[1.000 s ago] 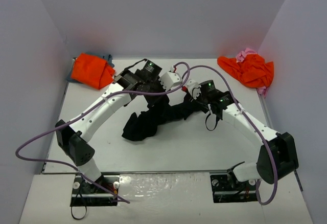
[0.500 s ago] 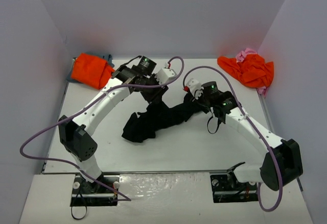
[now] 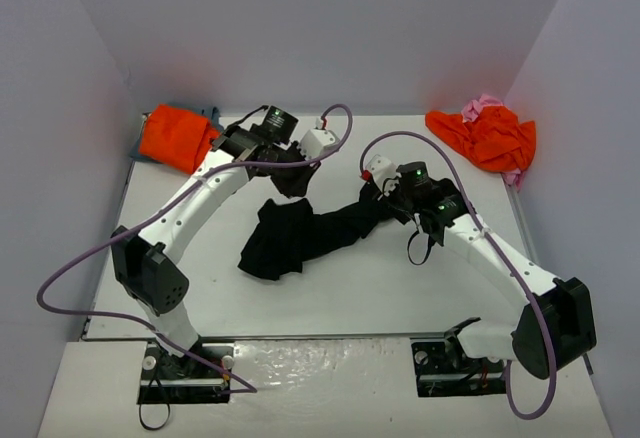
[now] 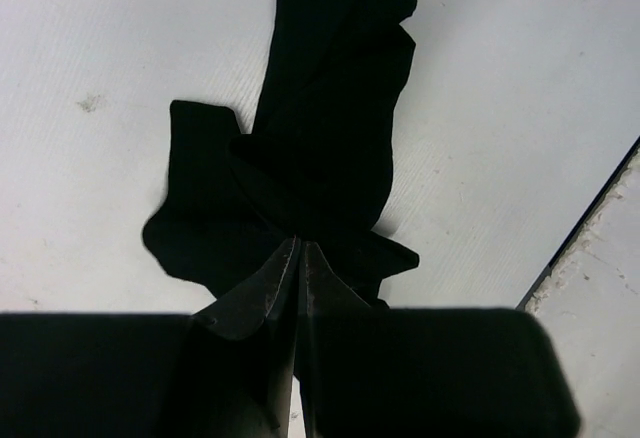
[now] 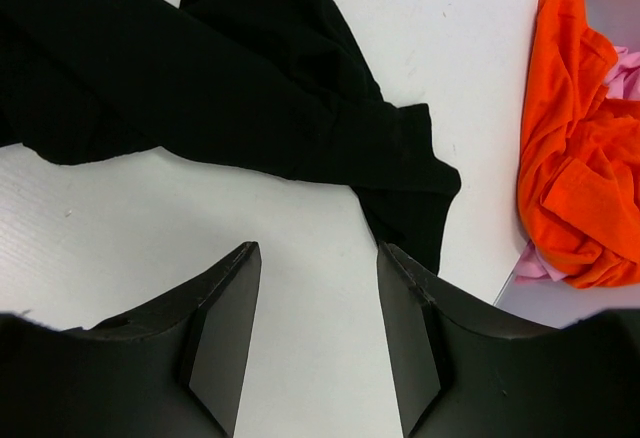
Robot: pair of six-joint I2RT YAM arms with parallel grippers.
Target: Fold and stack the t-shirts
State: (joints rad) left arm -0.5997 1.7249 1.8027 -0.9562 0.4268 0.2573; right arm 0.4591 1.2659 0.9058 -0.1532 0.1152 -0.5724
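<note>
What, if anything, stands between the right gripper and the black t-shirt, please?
Nothing visible does. In the right wrist view, only bare table lies between the open right gripper and the nearest edge of the black t-shirt. The orange t-shirt sits off to the side at the table's edge, clear of that path.

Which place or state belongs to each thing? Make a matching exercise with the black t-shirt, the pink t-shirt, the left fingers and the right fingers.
Column one:
1. black t-shirt
2. pink t-shirt
3. left fingers
4. right fingers

Column two:
a. open, over bare table
b. far right corner, under an orange t-shirt
c. shut, above cloth
d. stretched out across the middle

Pairs: 1-d, 2-b, 3-c, 4-a
</note>
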